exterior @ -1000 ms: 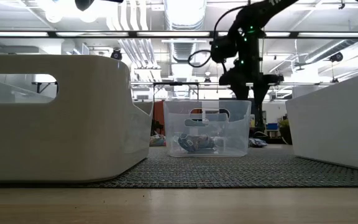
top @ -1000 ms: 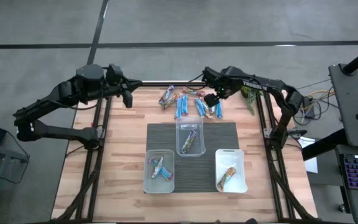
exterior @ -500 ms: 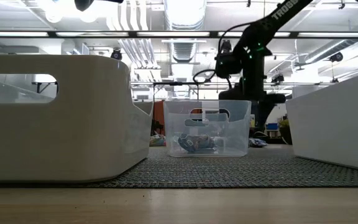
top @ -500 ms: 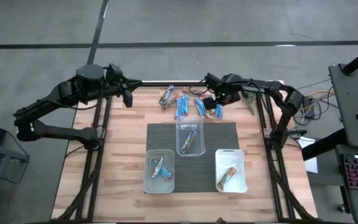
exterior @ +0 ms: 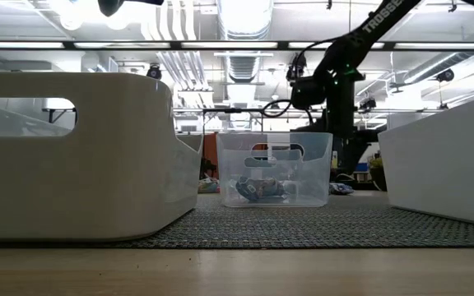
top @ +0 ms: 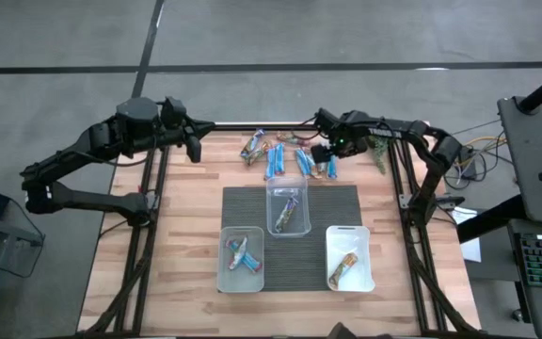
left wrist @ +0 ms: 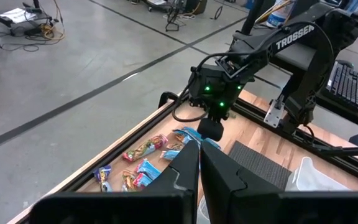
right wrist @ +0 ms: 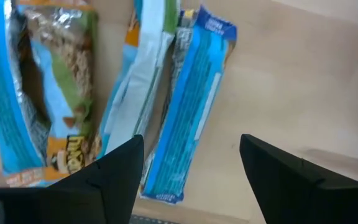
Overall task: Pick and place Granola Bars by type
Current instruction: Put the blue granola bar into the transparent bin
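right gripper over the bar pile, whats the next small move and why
Probably lower straight down and close: the right gripper stands open, its fingers straddling a blue bar lying flat on the wood, not yet gripped.

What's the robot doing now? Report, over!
Right tool open, low over a blue bar in the loose pile. Left tool shut, waiting at the table's far-left corner. Nothing in the way.

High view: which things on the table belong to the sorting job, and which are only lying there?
Job:
- loose granola bars
- three tubs, bars inside
- right hand, open over the pile

Not job:
- green plant-like clump
- grey mat
- left hand, shut, waiting aside
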Controlling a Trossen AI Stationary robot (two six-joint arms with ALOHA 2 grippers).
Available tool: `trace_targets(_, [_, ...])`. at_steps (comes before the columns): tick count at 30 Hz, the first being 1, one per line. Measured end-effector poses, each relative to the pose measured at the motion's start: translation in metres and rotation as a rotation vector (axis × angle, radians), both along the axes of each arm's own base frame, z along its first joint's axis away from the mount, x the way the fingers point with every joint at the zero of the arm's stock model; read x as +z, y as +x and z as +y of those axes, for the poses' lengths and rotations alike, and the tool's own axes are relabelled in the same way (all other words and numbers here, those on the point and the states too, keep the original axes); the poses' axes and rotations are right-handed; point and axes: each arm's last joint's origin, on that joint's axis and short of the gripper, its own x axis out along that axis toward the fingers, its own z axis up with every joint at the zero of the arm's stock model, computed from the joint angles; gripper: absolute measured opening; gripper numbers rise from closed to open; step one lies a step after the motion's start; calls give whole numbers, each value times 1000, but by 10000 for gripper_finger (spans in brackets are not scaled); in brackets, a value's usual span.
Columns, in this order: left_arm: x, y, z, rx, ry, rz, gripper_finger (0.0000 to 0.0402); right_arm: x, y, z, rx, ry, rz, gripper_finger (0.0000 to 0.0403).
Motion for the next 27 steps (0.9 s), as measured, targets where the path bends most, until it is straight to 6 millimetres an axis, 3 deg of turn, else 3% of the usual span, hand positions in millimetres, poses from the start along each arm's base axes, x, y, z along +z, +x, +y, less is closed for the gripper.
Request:
trace_targets(8, [0, 1, 0, 3, -9, -2, 0, -1, -4, -9, -34, -17, -22, 251])
trace_targets(27, [-2, 3, 1, 7, -19, 2, 0, -22, -9, -4, -45, -8, -56, 246])
